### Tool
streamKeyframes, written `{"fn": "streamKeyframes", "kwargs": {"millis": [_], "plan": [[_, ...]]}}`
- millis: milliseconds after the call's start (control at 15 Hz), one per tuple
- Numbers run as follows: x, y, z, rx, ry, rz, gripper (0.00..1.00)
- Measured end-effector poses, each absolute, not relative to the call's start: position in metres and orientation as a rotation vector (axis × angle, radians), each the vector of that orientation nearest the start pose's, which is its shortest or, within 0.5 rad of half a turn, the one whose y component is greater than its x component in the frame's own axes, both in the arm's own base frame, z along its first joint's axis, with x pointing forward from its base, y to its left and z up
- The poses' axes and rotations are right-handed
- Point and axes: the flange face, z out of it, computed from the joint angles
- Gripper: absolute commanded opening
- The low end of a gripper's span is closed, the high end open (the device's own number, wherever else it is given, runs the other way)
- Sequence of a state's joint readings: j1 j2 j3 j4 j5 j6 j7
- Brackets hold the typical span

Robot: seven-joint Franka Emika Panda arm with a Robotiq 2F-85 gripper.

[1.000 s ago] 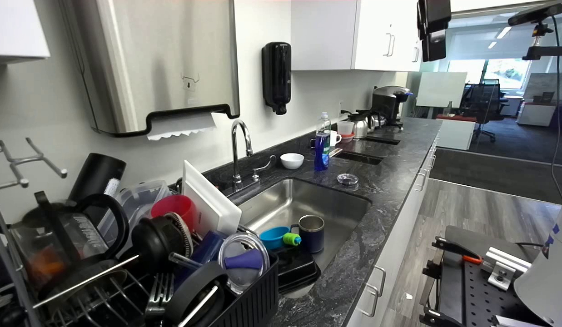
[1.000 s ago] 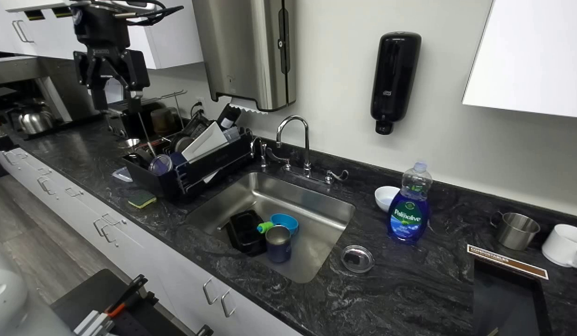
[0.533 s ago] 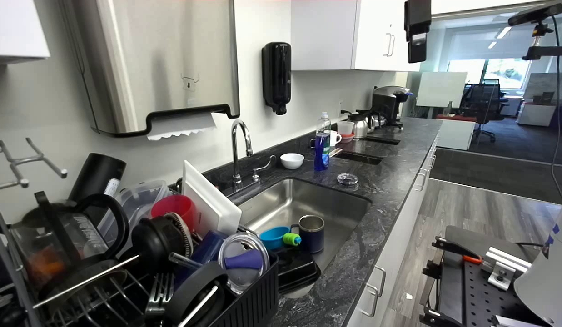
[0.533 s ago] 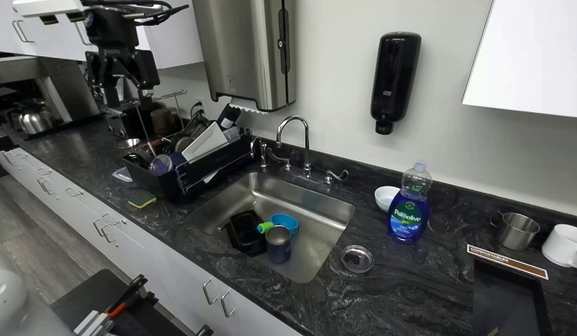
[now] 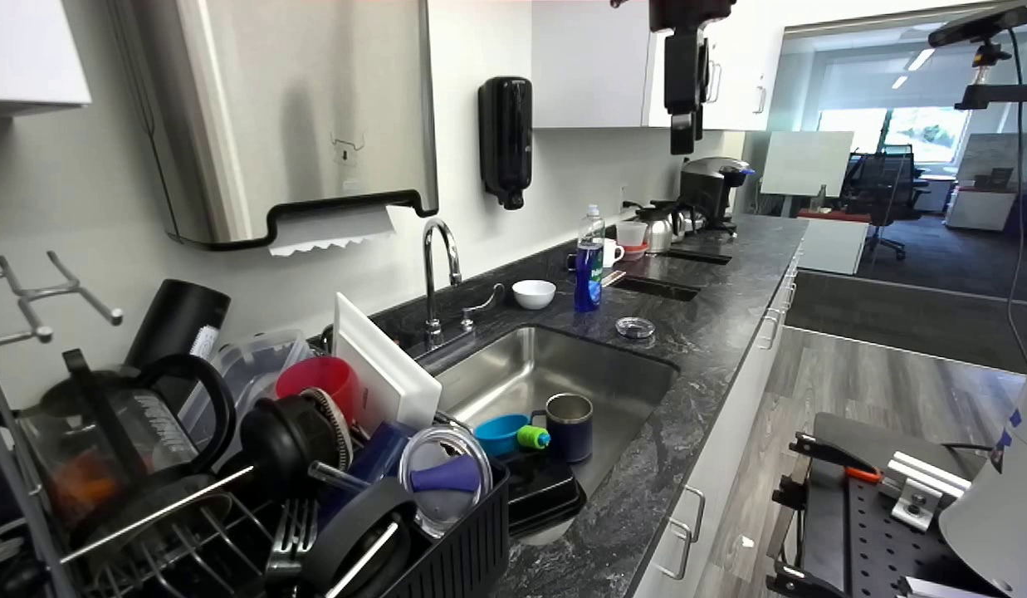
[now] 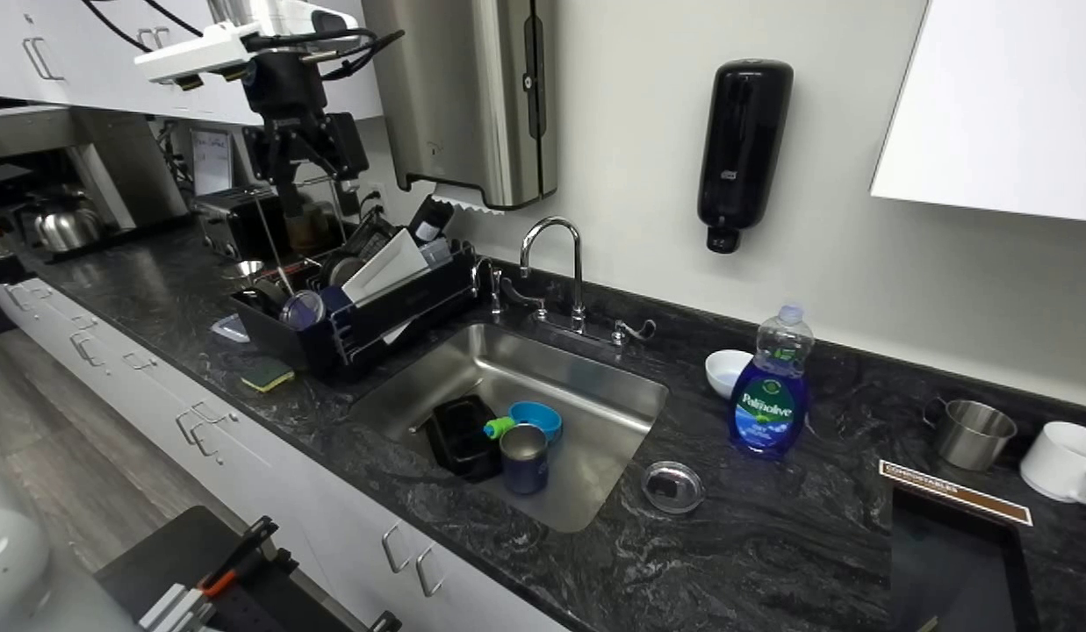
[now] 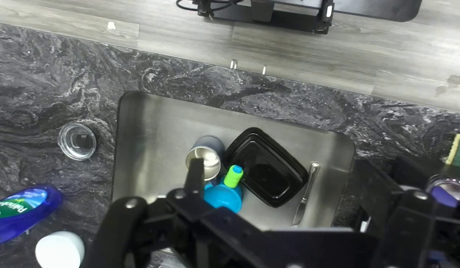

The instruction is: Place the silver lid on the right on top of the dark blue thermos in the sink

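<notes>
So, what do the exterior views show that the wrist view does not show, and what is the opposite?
Only the exterior views show the black dispenser, upper cabinets and white mug. Only the wrist view shows the knife at nearly full length. Both share the open gripper, the lid on the counter, the white bowl, and the thermos in the sink.

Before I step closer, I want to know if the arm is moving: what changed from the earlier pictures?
The open jaws moved rightward in an exterior view, toward the sink. Nothing was grasped or released. The clear round lid, dark blue mug and Palmolive bottle stayed put.
</notes>
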State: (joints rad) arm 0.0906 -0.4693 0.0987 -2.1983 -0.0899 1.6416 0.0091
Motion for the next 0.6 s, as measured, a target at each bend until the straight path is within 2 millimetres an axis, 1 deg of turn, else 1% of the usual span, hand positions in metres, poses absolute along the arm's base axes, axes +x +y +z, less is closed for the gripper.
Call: {"fn": "streamKeyframes", "kwargs": {"millis": [333,467,600], "plan": [[0.407,0.054,0.540,-3.356,-0.214,0.159,1.00],[0.410,0.048,0.528,-3.390,-0.188,0.166,1.00],[0.415,0.042,0.513,-3.421,-0.169,0.169,1.00]]}}
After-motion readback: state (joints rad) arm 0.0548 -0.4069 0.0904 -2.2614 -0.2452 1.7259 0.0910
